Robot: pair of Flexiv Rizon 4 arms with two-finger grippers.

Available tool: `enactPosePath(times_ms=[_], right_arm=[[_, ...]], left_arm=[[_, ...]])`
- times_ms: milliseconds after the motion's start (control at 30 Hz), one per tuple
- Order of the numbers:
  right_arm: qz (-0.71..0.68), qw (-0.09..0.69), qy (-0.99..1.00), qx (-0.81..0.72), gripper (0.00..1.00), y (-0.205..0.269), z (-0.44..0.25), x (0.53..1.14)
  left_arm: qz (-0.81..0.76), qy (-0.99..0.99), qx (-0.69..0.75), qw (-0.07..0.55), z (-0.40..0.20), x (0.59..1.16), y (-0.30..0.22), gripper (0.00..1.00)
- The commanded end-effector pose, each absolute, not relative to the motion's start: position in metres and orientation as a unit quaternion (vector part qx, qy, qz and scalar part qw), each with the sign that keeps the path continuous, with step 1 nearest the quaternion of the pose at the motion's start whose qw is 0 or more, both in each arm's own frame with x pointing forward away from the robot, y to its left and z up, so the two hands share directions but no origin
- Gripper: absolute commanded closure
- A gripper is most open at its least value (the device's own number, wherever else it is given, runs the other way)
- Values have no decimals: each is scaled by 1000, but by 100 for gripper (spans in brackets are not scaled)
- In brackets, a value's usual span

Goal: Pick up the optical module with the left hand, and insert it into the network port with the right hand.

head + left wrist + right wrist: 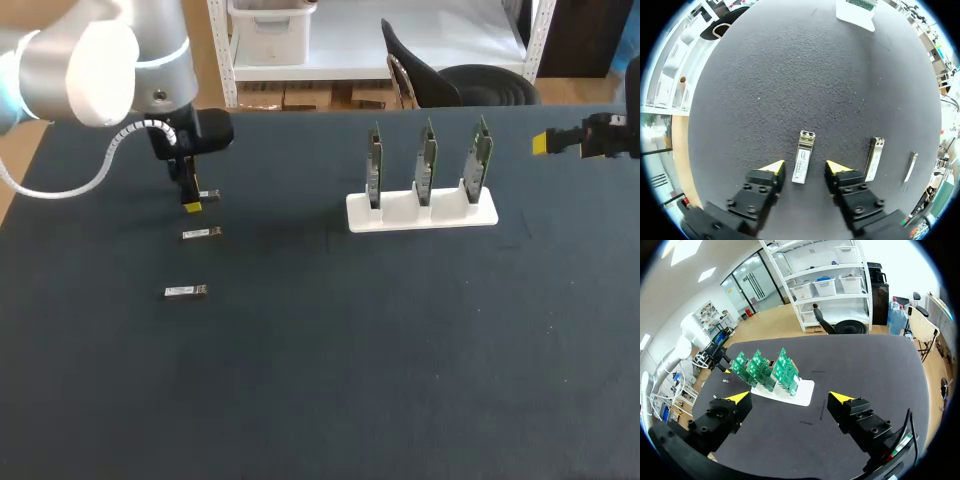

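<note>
**Optical module (803,156) between open fingers**

It lies flat on the table (790,75), between the spread fingertips of the left gripper (805,169), touching neither. Its white label's print cannot be read. The right gripper (790,399) is wide apart, holding nothing.

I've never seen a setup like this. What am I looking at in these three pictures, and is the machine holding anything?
This is a robot with two arms at a dark table. One picture looks down from above. The two round ones come from a camera on each arm's wrist. Each arm ends in a hand with two yellow-tipped fingers. On the table lie three small metal optical modules and a white stand with three upright green circuit boards. The left hand is open; one module lies between its fingers, not gripped. The right hand is also open and holds nothing, apart from the stand.
</note>
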State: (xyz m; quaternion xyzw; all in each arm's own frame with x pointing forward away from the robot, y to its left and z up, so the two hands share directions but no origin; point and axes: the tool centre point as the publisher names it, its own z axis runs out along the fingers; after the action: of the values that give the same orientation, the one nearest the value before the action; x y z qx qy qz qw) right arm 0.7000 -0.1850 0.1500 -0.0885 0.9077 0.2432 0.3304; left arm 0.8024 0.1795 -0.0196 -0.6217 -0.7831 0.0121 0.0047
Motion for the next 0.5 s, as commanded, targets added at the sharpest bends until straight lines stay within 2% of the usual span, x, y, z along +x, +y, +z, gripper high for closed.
enactPosePath(times_ms=[33,367,500], right_arm=[[243,330,908,-88,0,-185,150,700],[243,330,908,-88,0,-185,150,700],[243,330,908,-88,0,-185,150,700]], left_arm=[[12,-781,-624,8,-20,804,181,100],[18,-787,-617,8,-20,799,180,100],[40,-803,-595,-13,-12,801,177,100]])
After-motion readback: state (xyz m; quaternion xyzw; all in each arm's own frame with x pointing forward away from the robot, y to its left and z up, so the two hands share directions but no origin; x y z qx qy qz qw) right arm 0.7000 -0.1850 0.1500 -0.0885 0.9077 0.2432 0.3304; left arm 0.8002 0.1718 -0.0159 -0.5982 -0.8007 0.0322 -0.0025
